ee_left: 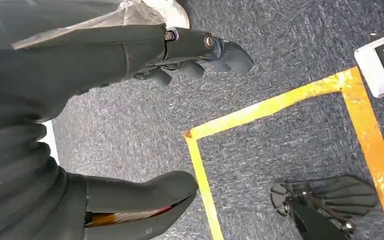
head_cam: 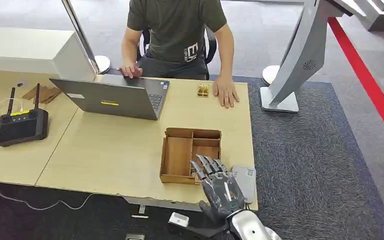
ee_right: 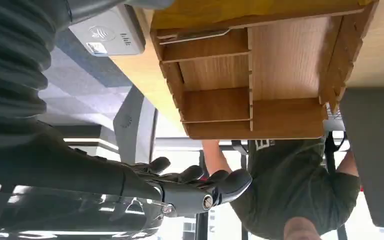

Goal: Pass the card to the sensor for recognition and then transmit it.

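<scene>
Right hand point(head_cam: 221, 186) empty, fingers over wooden tray point(head_cam: 179, 155)

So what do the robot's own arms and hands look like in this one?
The right hand is dark grey, with many slim jointed fingers and small metal pins at the joints, on a glossy silver forearm. Up close, the left hand is the same dark grey, with a ribbed grey cover at the wrist, a thick rounded thumb and an orange-red strip showing in the thumb's seam.
</scene>
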